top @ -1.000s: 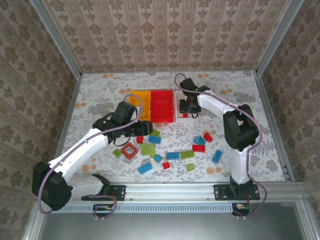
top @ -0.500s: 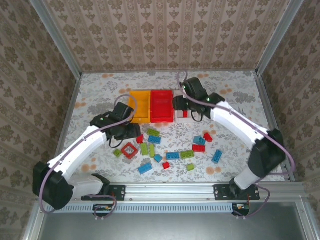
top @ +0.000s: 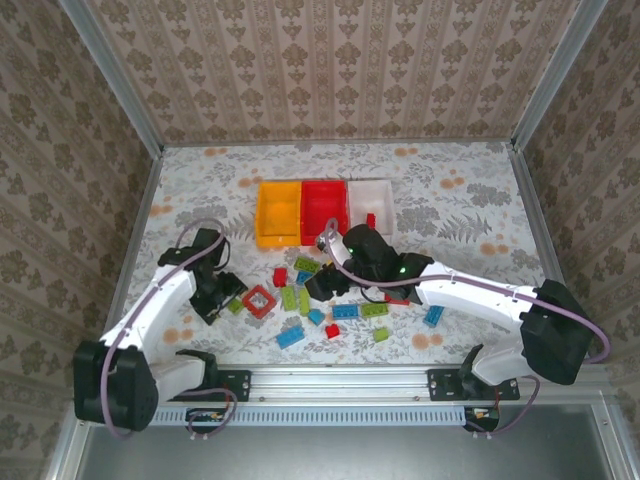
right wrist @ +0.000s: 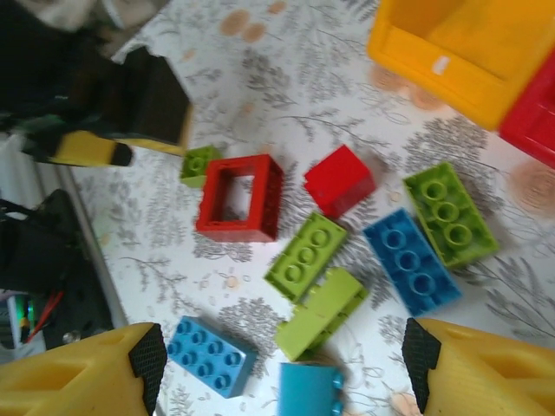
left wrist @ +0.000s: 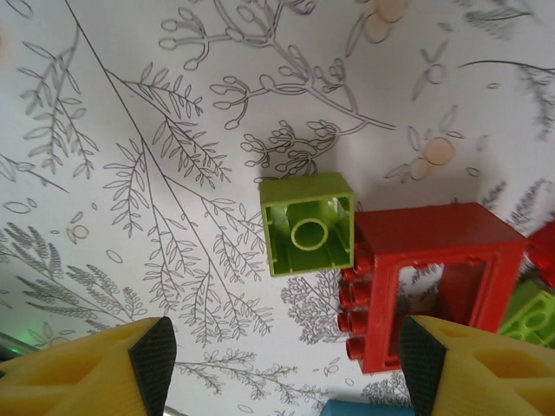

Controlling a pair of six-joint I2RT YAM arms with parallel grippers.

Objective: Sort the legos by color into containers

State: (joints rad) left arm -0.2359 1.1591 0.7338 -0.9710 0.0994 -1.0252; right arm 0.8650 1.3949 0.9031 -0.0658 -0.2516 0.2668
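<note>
**Both tools open and empty above the loose legos**

The left tool (left wrist: 290, 360) is spread apart with nothing gripped. Below it a lime green brick (left wrist: 308, 223) is seen hollow side up, just beside the red frame (left wrist: 429, 282), whose studs point toward it. The right tool (right wrist: 284, 360) is likewise held wide and empty. Beneath it a blue brick (right wrist: 411, 261) and a lime brick (right wrist: 449, 213) are laid hollow side up, long axes parallel, near the yellow-orange container (top: 278, 238).

White arms (top: 158, 302), blk joints (top: 553, 338), purple cables (top: 196, 222)
</note>
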